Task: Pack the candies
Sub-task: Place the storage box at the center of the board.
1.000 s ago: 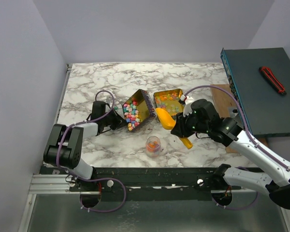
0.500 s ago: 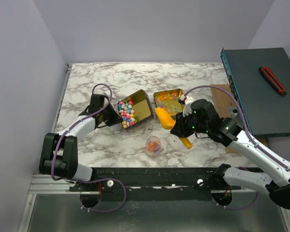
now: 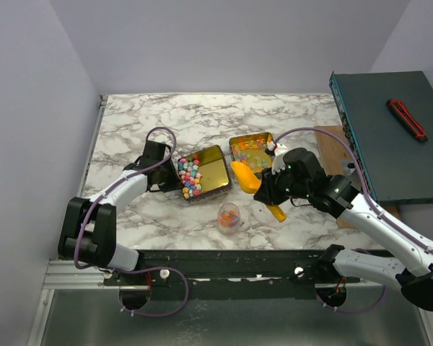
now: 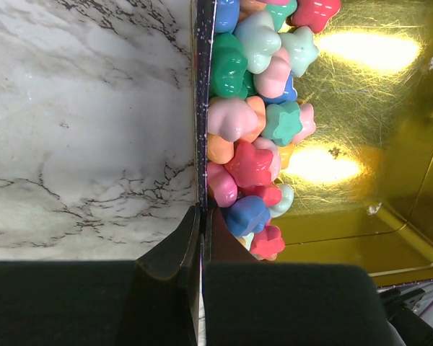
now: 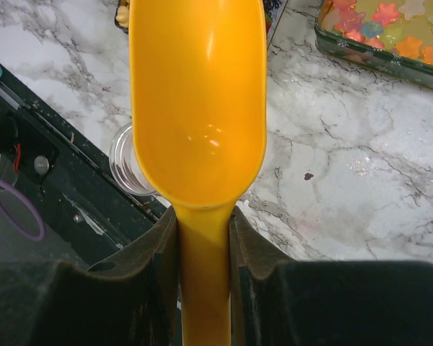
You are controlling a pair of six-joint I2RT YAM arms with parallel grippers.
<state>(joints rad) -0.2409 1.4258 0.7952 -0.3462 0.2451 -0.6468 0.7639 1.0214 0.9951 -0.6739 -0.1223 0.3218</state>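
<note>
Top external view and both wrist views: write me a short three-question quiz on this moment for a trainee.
1. True or false: the scoop is loaded with candies.
2. The left gripper pinches: A) the left tin by its wall; B) a single candy; C) the scoop.
3. Fill in: the right gripper is shut on the scoop's ___.
Key: 1 false, it is empty. 2 A. 3 handle.

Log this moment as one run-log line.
left gripper shut on gold metal tin's wall | right gripper shut on empty yellow-orange plastic scoop | pastel star-shaped candies heaped against gripped wall
</note>
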